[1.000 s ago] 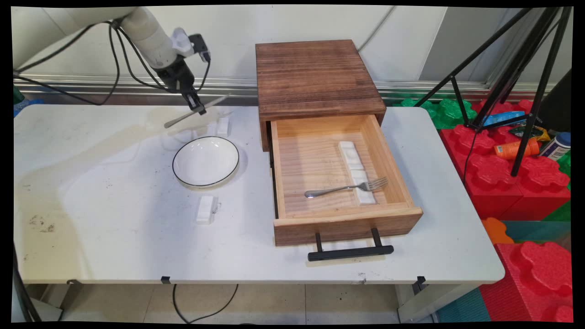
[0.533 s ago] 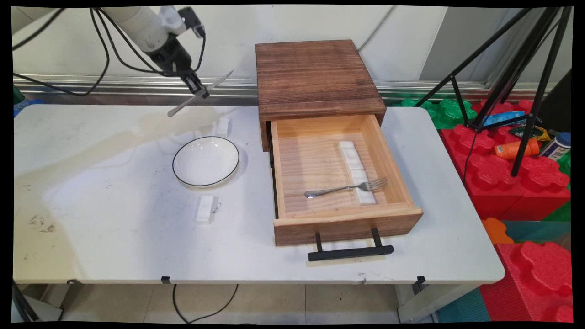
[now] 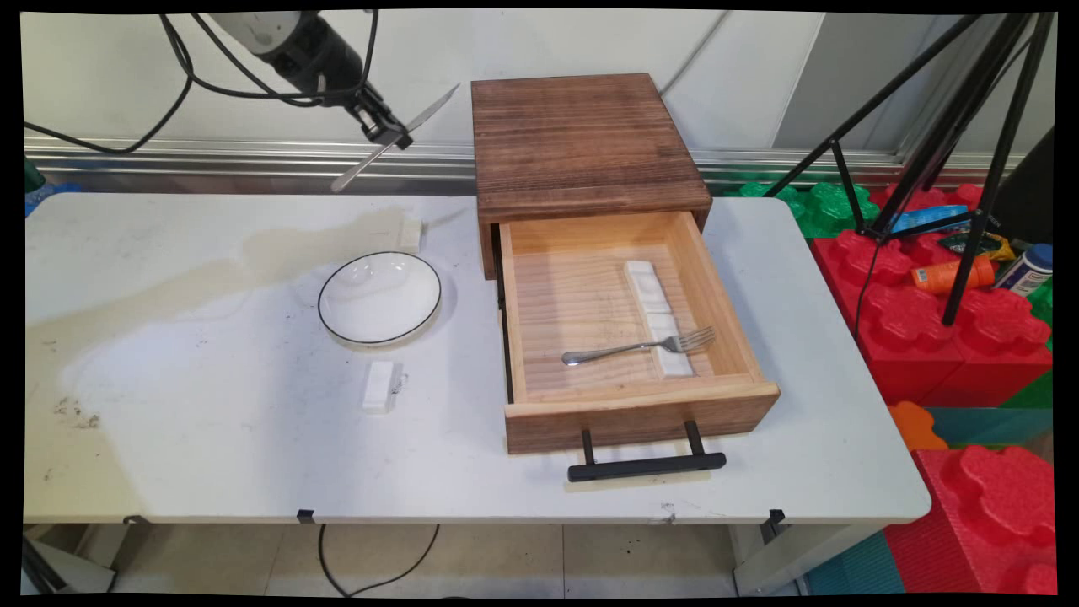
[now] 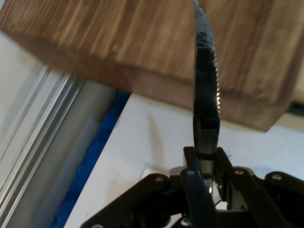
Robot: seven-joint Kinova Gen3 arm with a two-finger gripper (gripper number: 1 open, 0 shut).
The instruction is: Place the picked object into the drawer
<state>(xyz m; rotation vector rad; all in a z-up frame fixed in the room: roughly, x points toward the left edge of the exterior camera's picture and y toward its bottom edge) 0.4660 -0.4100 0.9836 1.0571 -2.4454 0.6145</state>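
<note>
Pincer (image 3: pixel 389 135) pinching a knife (image 3: pixel 394 138) mid-length, high over the tabletop's (image 3: pixel 211 421) far edge — a loose grip could let it pivot or drop onto the plate (image 3: pixel 379 298).

No text, label, brand, number or sign can be read in either view. The bottles (image 3: pixel 1026 268) lying among the foam blocks at the right carry printing, but it is too small to make out.

main: fixed, high, near side | hand: close on knife (image 4: pixel 205 90)/cabinet (image 4: pixel 142 42)
</note>
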